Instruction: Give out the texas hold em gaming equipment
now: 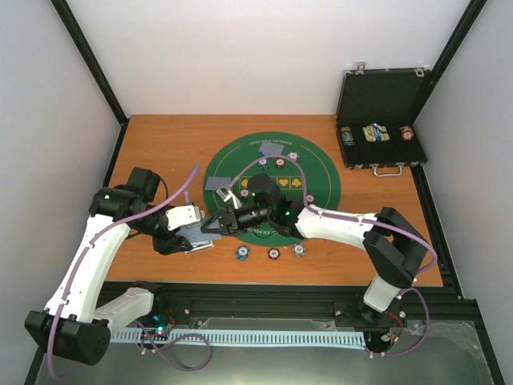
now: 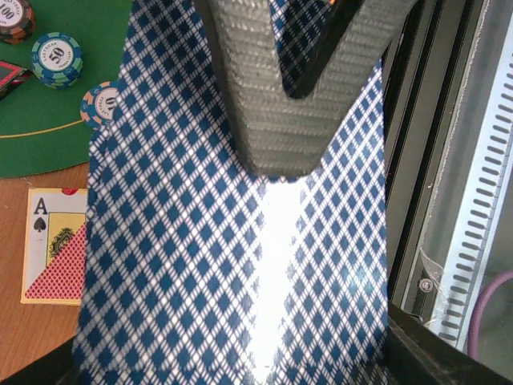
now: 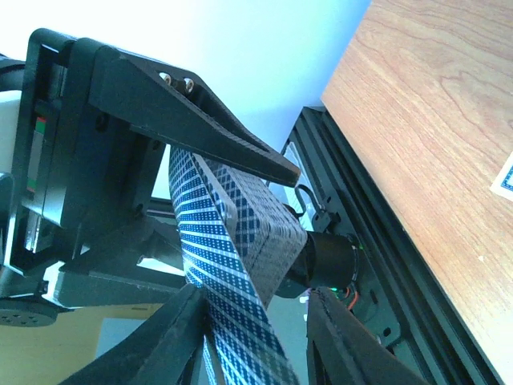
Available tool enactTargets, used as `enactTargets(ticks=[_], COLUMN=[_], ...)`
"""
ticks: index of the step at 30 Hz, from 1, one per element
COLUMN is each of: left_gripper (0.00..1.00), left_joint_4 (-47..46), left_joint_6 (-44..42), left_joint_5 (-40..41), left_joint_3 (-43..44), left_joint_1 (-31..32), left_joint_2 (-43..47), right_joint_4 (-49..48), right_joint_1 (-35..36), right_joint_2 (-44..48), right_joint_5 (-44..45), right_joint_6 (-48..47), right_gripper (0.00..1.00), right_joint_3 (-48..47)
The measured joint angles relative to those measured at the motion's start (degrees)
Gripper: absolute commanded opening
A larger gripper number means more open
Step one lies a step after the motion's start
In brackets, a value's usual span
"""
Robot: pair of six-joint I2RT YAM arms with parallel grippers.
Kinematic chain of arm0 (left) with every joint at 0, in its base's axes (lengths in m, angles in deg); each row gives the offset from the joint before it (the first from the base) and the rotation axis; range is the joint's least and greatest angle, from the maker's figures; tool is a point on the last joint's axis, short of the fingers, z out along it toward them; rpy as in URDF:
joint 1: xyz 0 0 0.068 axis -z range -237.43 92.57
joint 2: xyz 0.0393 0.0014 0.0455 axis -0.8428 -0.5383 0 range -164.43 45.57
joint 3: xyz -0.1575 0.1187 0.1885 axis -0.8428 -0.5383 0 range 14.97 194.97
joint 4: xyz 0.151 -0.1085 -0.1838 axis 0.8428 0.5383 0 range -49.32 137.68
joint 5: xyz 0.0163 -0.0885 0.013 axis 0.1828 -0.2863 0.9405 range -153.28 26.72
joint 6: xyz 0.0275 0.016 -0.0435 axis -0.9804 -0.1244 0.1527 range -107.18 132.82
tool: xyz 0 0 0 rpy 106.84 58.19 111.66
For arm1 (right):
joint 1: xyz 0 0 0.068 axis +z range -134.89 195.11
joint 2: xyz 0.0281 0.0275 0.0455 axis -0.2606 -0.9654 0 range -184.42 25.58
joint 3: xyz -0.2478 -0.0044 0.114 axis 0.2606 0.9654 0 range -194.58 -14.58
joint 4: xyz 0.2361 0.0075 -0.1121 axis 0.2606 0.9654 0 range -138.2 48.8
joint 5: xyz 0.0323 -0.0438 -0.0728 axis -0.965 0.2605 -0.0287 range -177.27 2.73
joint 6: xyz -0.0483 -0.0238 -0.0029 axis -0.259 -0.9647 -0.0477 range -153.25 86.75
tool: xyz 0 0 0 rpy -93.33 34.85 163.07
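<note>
Blue-checked backs fill our left wrist view: the left gripper [image 1: 195,233] is clamped on the deck of cards [image 2: 200,257]. Our right gripper [image 3: 258,298] is closing around the deck's edge [image 3: 232,265], with a gap on 1 side. Just beside the deck, an ace of spades [image 2: 52,241] marked "A" lies on the wood. On the green mat [image 1: 321,172], a teal chip [image 2: 56,58] reads "50" and a dark chip [image 2: 12,14] "100". Farthest away, the open black case [image 1: 383,88] holds chips and a card pack in a row

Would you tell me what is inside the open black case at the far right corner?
Three small items lie in a row in the black case: a bluish one, a yellow-blue one and a reddish chip. Anything beneath them is hidden.
</note>
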Motion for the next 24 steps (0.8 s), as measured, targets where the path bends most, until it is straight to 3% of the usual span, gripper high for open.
enactTargets(ticks=[6,10,14,24], left_gripper=[0.15,0.15,0.15,0.15], left_joint_4=[0.0,0.04,0.04,-0.02], left_joint_6=[0.0,0.0,0.0,0.0], left_joint_5=[0.31,0.31,-0.31,-1.66], left_joint_3=[0.0,0.0,0.07,0.61], left_joint_1=[0.0,0.0,0.0,0.0], left_joint_2=[0.04,0.04,0.31,0.52], right_joint_4=[4.59,8.22,12.07,20.7], right_joint_1=[-0.17,-0.76,-2.45,-9.03], right_joint_2=[2.19,3.65,4.09,8.52], right_joint_5=[1.73,3.04,4.68,5.79], right_joint_6=[-1.51,-2.71,-3.87,-7.69], right_gripper=[0.24,0.1,0.03,0.03], right_joint_3=[-0.24,-0.24,-0.04,2.03])
